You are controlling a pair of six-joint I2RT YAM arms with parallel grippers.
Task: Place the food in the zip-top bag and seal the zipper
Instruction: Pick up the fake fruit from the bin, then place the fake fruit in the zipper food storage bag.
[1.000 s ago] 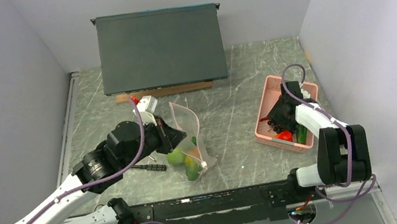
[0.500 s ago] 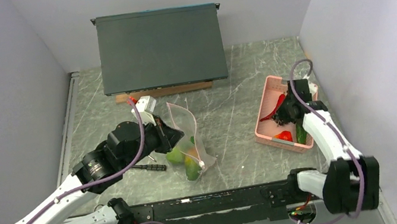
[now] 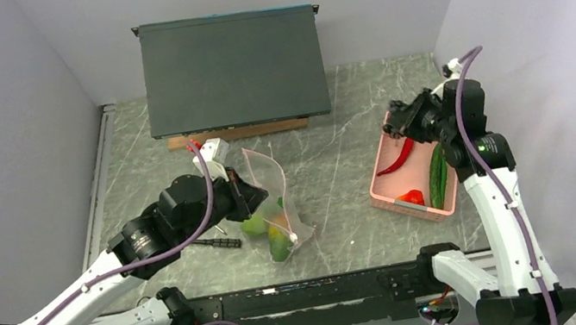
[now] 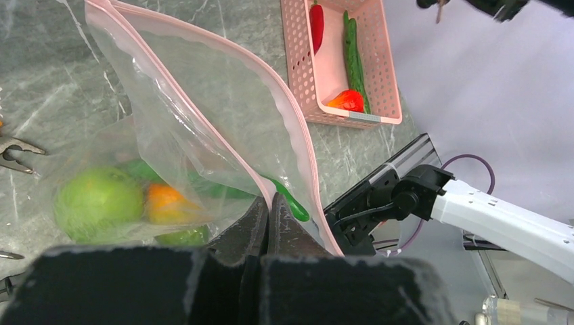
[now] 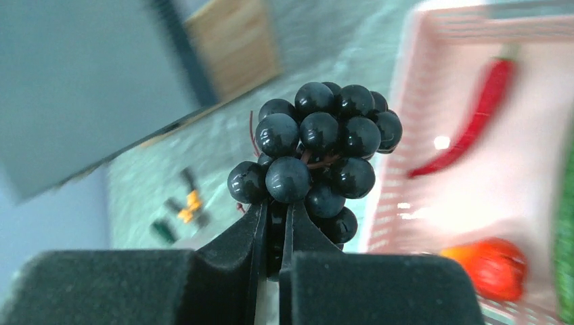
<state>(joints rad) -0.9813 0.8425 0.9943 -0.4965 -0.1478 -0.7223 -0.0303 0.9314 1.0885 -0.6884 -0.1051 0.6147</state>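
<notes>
**Two arms busy: bag held open, grapes lifted clear of the basket**

Two changes stand out from a second ago. The right gripper (image 5: 276, 218) was down inside the pink basket (image 3: 380, 167) and now hangs high above its far end. Its fingers are clamped on a bunch of black grapes (image 5: 317, 154), which stands up from the tips.

Nothing has shifted on the left. The left gripper (image 4: 269, 205) has its fingers pressed together on the rim of the zip-top bag (image 4: 203, 101), which stands near the middle of the table (image 3: 329, 165) with its mouth gaping. The zipper (image 4: 292, 112) curves along the open edge, unsealed. Inside the bag lie a lime-green fruit (image 4: 98, 202), an orange piece (image 4: 166, 203) and a darker green piece (image 4: 292, 201) at the bottom.

Left in the basket are a red chili (image 3: 401, 155), a long cucumber (image 3: 439, 176) and a small red piece (image 3: 412, 197). A pale sticker (image 4: 360, 116) sits on the basket's near rim, its print too small to read.

The table is grey-green marbled stone, closed in by plain pale walls (image 3: 8, 128). At the back a dark flat panel (image 3: 233, 68) rests on a wooden block (image 3: 236, 133), and a black-handled tool (image 3: 218, 241) lies just beside the left arm.
</notes>
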